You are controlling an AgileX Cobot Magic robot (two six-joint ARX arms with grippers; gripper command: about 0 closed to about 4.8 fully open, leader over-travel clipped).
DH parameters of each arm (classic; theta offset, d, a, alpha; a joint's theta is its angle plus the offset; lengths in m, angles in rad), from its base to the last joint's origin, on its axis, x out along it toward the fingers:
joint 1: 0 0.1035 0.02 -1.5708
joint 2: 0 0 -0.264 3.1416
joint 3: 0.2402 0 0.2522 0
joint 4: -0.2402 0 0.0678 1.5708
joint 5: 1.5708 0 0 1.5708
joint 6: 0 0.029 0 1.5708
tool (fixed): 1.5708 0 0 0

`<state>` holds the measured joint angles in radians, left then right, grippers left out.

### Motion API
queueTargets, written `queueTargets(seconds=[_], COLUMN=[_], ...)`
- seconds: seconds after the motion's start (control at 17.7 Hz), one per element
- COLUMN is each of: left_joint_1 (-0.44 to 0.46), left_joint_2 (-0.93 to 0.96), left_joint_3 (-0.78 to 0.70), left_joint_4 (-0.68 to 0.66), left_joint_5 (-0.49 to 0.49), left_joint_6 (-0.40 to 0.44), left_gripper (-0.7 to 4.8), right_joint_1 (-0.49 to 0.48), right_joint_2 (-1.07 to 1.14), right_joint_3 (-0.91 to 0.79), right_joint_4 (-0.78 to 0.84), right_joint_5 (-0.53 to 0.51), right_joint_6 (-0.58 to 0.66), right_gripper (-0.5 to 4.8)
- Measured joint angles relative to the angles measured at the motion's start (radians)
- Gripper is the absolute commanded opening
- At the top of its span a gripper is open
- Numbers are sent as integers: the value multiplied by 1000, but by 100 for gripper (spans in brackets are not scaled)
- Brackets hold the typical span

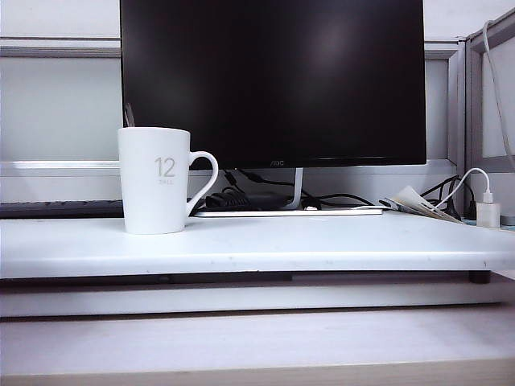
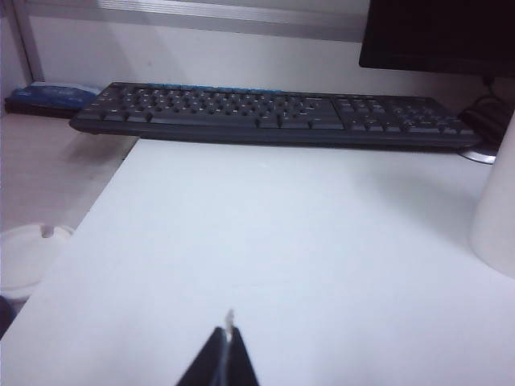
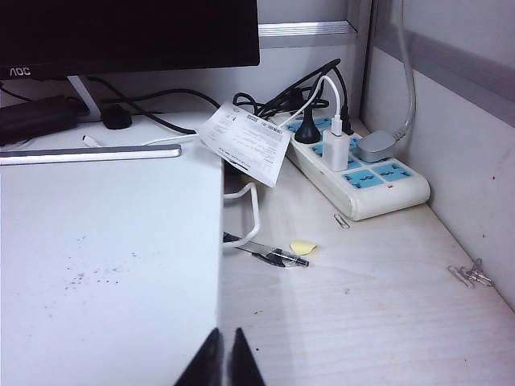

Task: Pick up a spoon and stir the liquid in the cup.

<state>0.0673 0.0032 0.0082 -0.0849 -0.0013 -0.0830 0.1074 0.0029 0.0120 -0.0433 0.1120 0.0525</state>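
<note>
We had not yet begun; the cup (image 1: pixel 158 180) stood on the white bench (image 1: pixel 322 241), the spoon (image 1: pixel 129 115) inside it; left gripper (image 2: pixel 228 338) and right gripper (image 3: pixel 224 342) hung back, fingers clenched, empty; next, reach for the spoon's handle.

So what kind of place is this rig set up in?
Most likely an office desk or cubicle: a dark AOC monitor, a black keyboard, and a loaded power strip against a partition wall. The cup stands on a white board. Both grippers hang back, shut.
</note>
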Motion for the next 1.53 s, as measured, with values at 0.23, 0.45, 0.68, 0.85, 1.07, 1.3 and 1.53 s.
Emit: queueTargets(seconds=[0.23,0.45,0.68,0.85,1.07,1.3,1.53], left_joint_1=[0,0,0,0,0,0,-140], left_joint_2=[0,0,0,5,155,435,704], left_joint_3=[0,0,93,257,449,555,555], left_joint_4=[0,0,-5,46,156,145,181], left_joint_5=[0,2,167,287,397,466,620], left_joint_6=[0,-9,-130,-139,-138,-139,-136], left_gripper=[-6,128,413,415,479,479,479], right_joint_1=[0,0,2,3,19,192,356], right_joint_2=[0,0,2,142,519,918,1258], right_joint_3=[0,4,255,428,679,922,1064], right_joint_4=[0,-5,-7,37,232,335,334], right_joint_5=[0,-2,-63,-89,-320,-433,-509], right_joint_6=[0,0,-5,-30,-8,-3,-3], right_gripper=[22,213,353,410,411,431,427])
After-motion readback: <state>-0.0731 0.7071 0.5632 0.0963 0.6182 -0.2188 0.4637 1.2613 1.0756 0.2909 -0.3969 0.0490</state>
